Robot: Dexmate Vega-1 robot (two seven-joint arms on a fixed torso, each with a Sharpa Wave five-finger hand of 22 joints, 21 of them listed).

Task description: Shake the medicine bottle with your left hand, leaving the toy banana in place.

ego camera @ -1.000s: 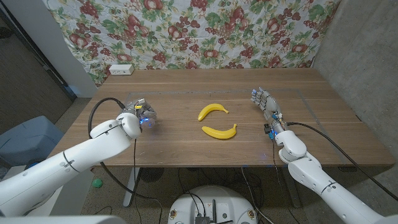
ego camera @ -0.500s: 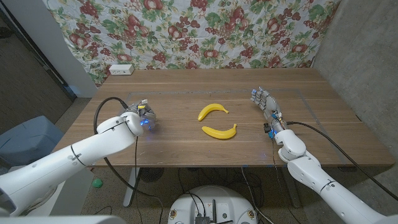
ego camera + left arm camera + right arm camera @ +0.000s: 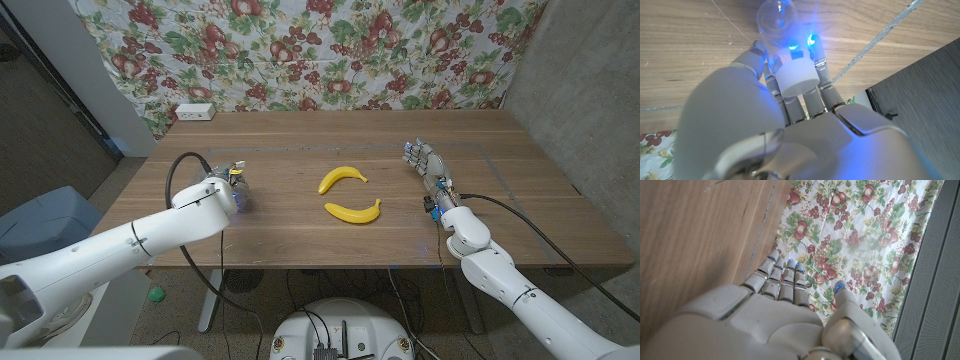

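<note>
My left hand (image 3: 232, 188) holds the medicine bottle at the table's left side. In the left wrist view the bottle's white cap (image 3: 797, 78) sits between the curled fingers (image 3: 821, 75), and its clear body (image 3: 775, 18) reaches out beyond them over the wood. In the head view the hand mostly hides the bottle. Two yellow toy bananas lie mid-table: one (image 3: 342, 178) farther back, the other (image 3: 353, 211) nearer the front edge. My right hand (image 3: 425, 166) stands on its edge at the right, fingers slightly bent and close together, thumb apart, holding nothing. Its fingers (image 3: 782, 277) point toward the backdrop.
A floral cloth (image 3: 330, 50) hangs behind the wooden table (image 3: 300, 135). A white power strip (image 3: 194, 112) lies at the back left corner. A black cable (image 3: 185, 165) loops off my left wrist. Bare wood lies between the left hand and the bananas.
My left hand has shifted a little to the right with the bottle, and its forearm has swung. The bananas and the right hand have stayed put.
</note>
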